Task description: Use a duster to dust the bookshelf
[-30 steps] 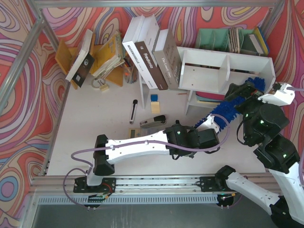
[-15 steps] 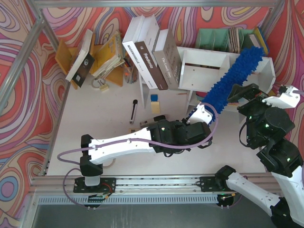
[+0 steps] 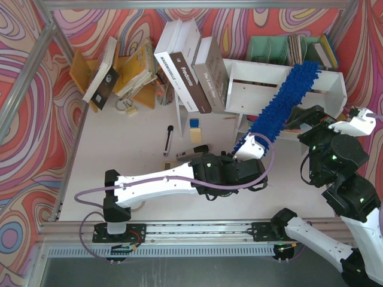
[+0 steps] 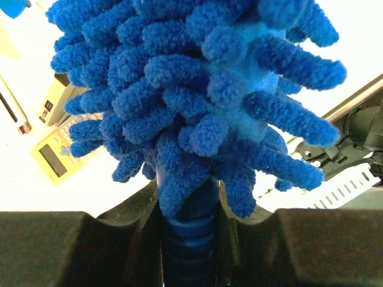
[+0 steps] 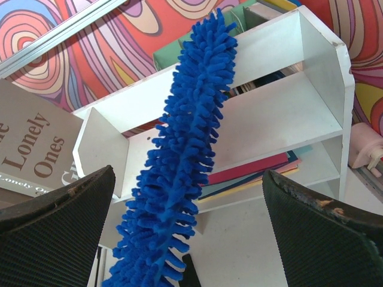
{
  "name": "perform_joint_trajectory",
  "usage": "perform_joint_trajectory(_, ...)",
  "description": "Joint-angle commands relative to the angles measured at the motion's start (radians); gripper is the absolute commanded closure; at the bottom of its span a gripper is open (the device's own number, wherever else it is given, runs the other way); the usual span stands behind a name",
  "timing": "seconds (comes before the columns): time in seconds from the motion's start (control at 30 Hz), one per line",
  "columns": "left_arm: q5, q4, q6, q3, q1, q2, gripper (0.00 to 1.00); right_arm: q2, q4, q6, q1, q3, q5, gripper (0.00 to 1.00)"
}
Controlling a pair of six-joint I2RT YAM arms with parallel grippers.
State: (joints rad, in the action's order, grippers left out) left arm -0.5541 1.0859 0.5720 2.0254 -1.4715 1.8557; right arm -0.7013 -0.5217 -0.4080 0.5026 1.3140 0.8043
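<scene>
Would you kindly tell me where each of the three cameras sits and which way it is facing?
Top external: above and behind the bases, looking down on the table; left arm and right arm show, left tool gripping the duster, which crosses the bookshelf.
Left wrist: on the left arm, looking along its shut left tool up the duster head.
Right wrist: on the right arm, facing the bookshelf front, framed by the open right tool.
Shared: all three show the duster.
</scene>
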Motion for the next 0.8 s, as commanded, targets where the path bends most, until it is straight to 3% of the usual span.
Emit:
perform_joint_trajectory(0.0, 0.007, 0.012, -0.029, 0.071, -0.034, 0.043, 1.00, 0.000, 0.019, -0.001, -0.004, -0.013, 0.017, 0.01)
perform_joint_trajectory(0.2, 0.015, -0.032, -0.073, 0.143, -0.040, 0.089, 1.00, 0.006, 0.012, -0.007, -0.004, -0.015, 0.016, 0.01)
perform_joint_trajectory(0.43, 0.037, 0.043, -0.061, 0.233, -0.020, 0.192, 1.00, 0.014, 0.009, -0.005, -0.004, -0.020, 0.022, 0.01)
perform_joint_trajectory(0.77, -0.046, 0.328, 0.076, 0.444, -0.003, 0.317, 1.00, 0.019, 0.012, -0.015, -0.004, -0.045, 0.024, 0.01)
